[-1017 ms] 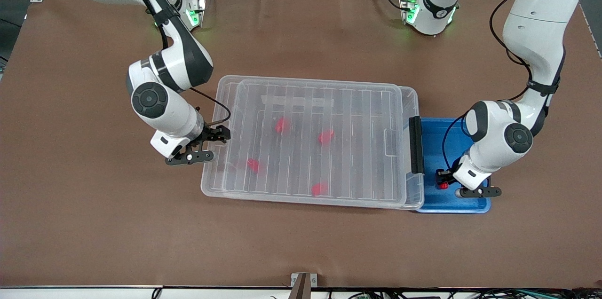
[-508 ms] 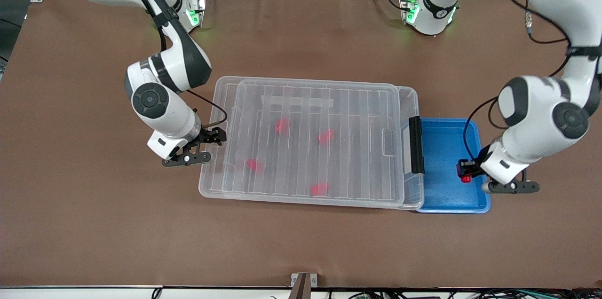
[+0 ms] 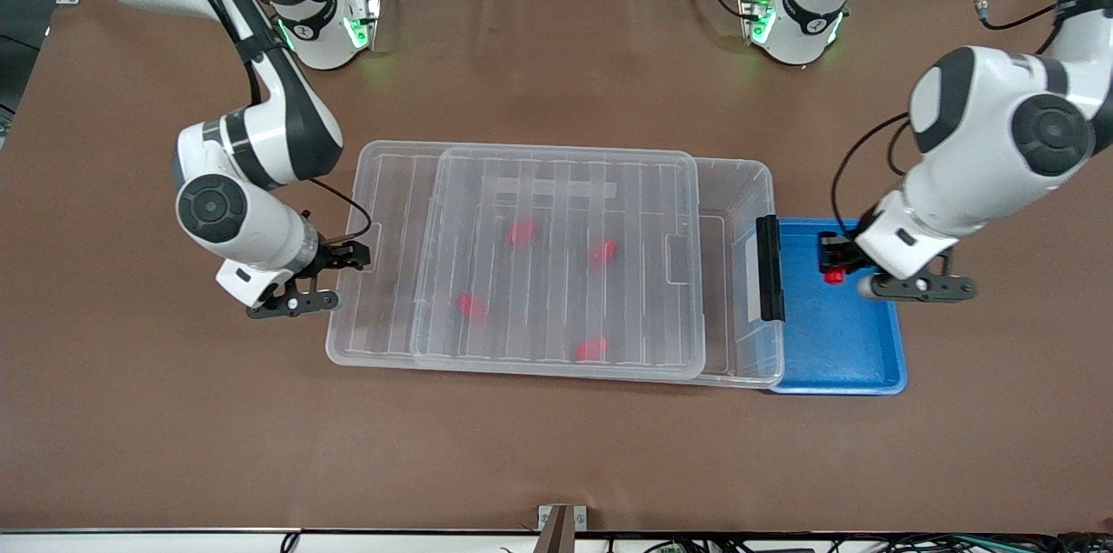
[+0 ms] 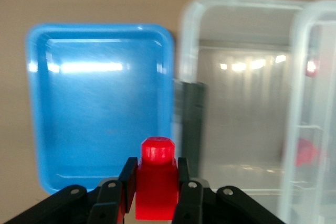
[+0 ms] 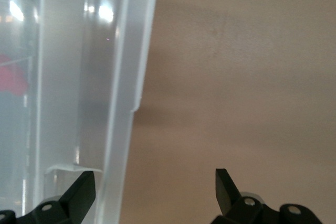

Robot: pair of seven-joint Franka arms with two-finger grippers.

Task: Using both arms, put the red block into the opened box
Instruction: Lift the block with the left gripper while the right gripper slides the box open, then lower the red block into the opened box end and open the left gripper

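Note:
A small red block (image 3: pixel 833 277) (image 4: pixel 156 179) is pinched in my shut left gripper (image 3: pixel 832 268) (image 4: pixel 156 174), which hangs over the blue tray (image 3: pixel 856 362) beside the box's black clip handle (image 3: pixel 769 268). The clear box (image 3: pixel 772 188) lies mid-table. Its ribbed lid (image 3: pixel 556 188) is shifted toward the right arm's end, leaving an uncovered strip by the handle. My right gripper (image 3: pixel 343 256) (image 5: pixel 155 182) is open at that shifted end. The lid's rim (image 5: pixel 113 182) stands between its jaws, close to one finger.
Several red blocks (image 3: pixel 602 252) lie inside the box under the lid. The blue tray (image 4: pixel 100 103) touches the box's handle end and holds nothing else. Brown table surface surrounds the box and tray.
The lid slid toward the right arm's end together with the right gripper, uncovering the handle end. The left gripper rose with the red block and moved over the tray's handle side.

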